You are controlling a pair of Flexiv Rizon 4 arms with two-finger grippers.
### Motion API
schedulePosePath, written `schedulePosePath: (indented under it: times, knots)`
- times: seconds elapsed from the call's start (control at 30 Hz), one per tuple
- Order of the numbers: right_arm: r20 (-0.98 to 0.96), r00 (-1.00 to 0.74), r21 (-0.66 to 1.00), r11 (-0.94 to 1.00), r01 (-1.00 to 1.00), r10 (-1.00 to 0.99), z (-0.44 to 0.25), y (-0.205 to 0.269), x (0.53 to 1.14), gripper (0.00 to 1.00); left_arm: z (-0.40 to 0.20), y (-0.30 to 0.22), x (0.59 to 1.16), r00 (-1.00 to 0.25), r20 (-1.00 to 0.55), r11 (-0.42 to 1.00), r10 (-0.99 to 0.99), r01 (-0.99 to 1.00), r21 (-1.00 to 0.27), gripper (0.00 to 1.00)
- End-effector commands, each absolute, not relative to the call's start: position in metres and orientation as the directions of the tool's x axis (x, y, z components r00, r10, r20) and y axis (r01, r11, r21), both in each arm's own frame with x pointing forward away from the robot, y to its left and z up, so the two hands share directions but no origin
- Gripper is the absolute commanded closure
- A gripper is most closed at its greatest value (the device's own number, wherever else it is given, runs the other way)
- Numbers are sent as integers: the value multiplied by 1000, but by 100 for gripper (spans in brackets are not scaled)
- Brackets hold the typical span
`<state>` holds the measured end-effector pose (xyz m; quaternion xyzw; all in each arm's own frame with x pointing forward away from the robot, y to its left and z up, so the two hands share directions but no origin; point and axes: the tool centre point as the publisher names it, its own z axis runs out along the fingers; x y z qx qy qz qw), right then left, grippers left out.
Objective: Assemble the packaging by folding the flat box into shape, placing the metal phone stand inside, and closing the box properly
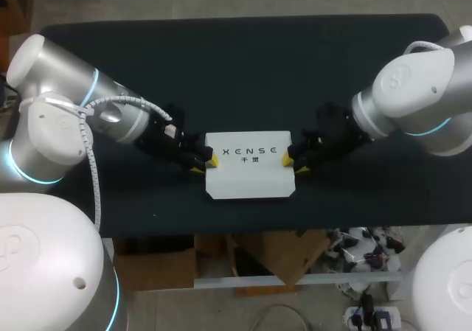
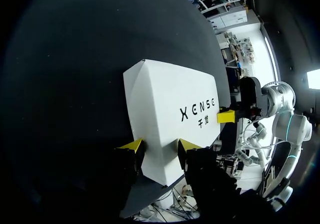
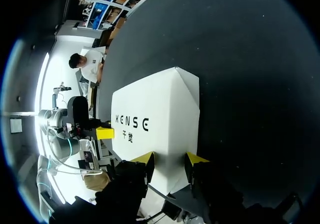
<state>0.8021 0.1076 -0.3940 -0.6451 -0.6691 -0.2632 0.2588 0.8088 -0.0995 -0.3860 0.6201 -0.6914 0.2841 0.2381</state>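
The white box (image 1: 249,165), in the middle of the desk (image 1: 236,58) between the spread left jaws and right jaws at its short ends, seems to be light, thin card that dents easily, so it is best held by its folded edges.

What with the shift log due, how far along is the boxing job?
Looks done: the white box is folded into shape and its top appears closed. No phone stand shows on the table, so it may be inside, but that is hidden. In hand: the left gripper and right gripper sit at the box's opposite ends. Left: probably only a final press and letting go.
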Motion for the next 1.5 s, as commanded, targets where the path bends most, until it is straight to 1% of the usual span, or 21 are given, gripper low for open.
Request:
schedulePosePath:
  times: [0.03, 0.4, 0.57, 1.0, 1.5]
  knots:
    - [690, -36, 14, 37, 999, 722, -399, 118, 807, 58, -391, -111, 813, -118, 676, 80, -728, -993, -87, 56]
    - [686, -31, -4, 47, 999, 727, -396, 120, 809, 58, -389, -115, 814, -120, 686, 122, -718, -991, -46, 56]
    - [686, -25, -13, 47, 999, 728, -396, 120, 809, 58, -388, -115, 814, -95, 691, 93, -717, -995, -41, 56]
    - [696, 0, -45, 43, 998, 718, -395, 119, 809, 59, -378, -115, 809, -91, 704, 73, -704, -996, -55, 55]
    - [700, 29, -76, 34, 997, 713, -382, 117, 809, 60, -373, -117, 815, -43, 698, 59, -715, -998, -1, 55]
